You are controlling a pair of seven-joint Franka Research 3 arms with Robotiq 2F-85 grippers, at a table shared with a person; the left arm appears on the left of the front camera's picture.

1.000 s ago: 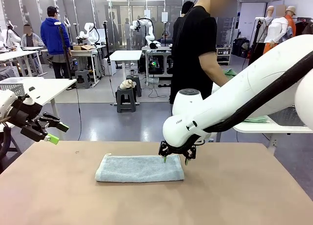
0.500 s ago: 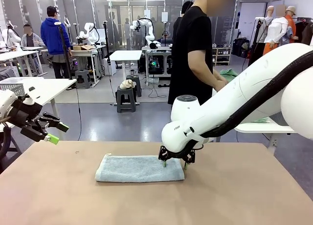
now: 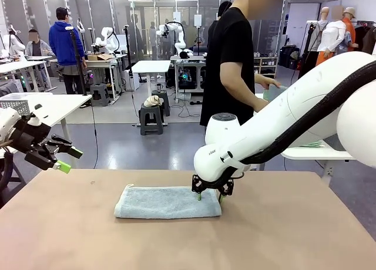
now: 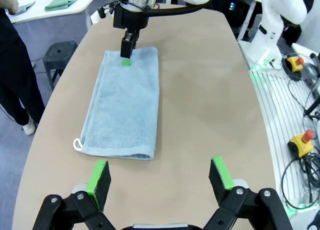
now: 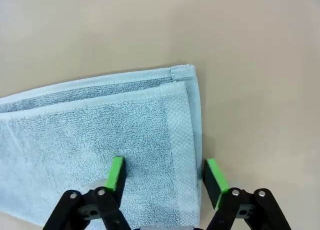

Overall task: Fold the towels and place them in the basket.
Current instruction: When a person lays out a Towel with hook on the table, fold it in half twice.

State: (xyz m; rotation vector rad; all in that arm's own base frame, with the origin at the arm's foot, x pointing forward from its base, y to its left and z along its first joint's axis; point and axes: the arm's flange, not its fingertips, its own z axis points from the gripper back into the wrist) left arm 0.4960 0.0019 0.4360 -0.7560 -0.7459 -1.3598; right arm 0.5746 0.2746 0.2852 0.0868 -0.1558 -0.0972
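Now, front view: the blue-grey towel lies as a long folded strip across the middle of the tabletop. The right hand is down at its right end, with green fingertips at the cloth. The left hand is raised at the left side, well apart from the towel, jaws spread wide with nothing between them. A person stands beyond the far edge, turned to the side.
Left wrist view: looks along the strip's length. The left hand is wide open above bare tabletop, near the strip's closer end. A white corner loop, hard to make out from the front, sticks out of one close corner of the towel. The right hand is at the far end, one green pad on top of the cloth. A green cloth lies on a white side table beyond.
Right wrist view: close detail the others lack. The towel shows two layers and a woven hem at its end. The right hand straddles that hem. One pad is on the cloth. The other is on bare tabletop just beside the edge. Jaws are partly apart; the cloth lies flat, not pinched.
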